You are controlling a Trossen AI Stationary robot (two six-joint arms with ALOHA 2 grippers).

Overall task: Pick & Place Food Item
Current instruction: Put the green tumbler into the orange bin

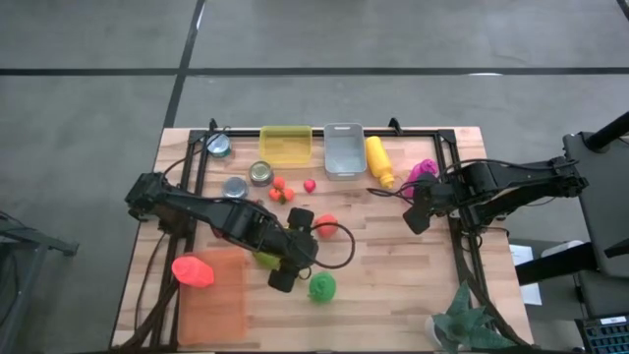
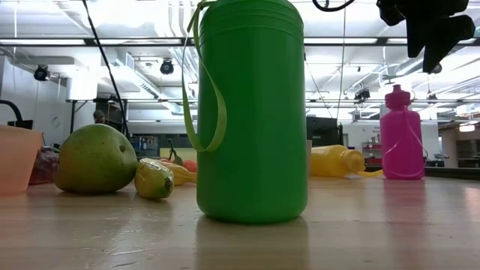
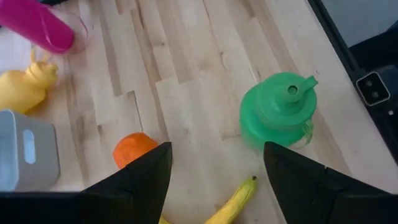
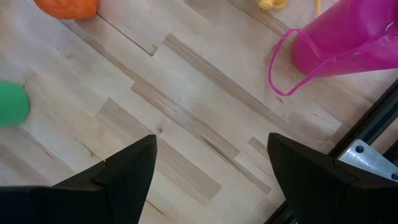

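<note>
Fingers parted and empty, the left gripper (image 1: 285, 264) hangs over the wooden table (image 1: 393, 285) above a banana (image 3: 233, 201), near the green bottle (image 1: 321, 286), while the right gripper (image 1: 420, 213), also spread empty, waits beside the pink bottle (image 1: 425, 171).

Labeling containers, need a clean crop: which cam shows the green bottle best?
The low view: the green bottle stands upright, centre frame, with body, base and carry strap in sight, though its top is cut off. The left wrist view shows its lid and spout from above. The high view gives a small green blob; the right wrist view only an edge.
</note>
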